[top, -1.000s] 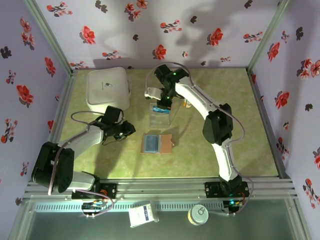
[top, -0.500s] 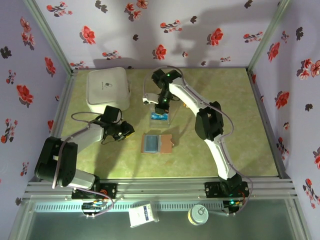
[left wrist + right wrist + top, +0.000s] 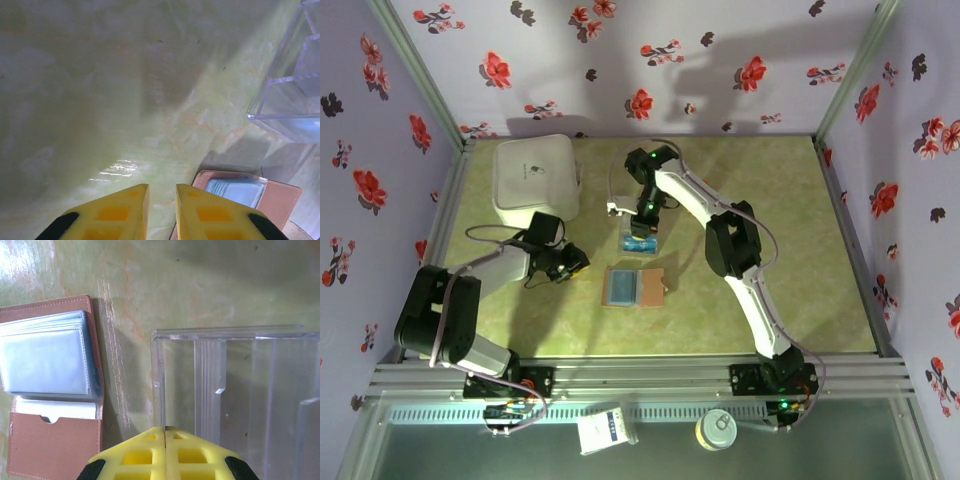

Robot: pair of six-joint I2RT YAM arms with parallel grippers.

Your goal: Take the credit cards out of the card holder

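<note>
The brown card holder [image 3: 634, 287] lies open at the table's middle, its blue-grey sleeves [image 3: 42, 362] facing up; it also appears in the left wrist view [image 3: 280, 197]. Just behind it stands a clear plastic tray [image 3: 640, 236] with a blue credit card [image 3: 640, 244] above it. My right gripper [image 3: 642, 212] hovers over the tray, its yellow fingers shut on the blue card. My left gripper [image 3: 576, 263] sits low to the left of the card holder, fingers [image 3: 162, 192] a narrow gap apart with bare table between them.
A large white box [image 3: 537, 176] stands at the back left. Flowered walls close in the table on three sides. On the near ledge lie a small white packet [image 3: 605, 428] and a round lid [image 3: 717, 431].
The right arm's elbow has swung left and its gripper has edged nearer over the tray. The left gripper has stayed in place.
</note>
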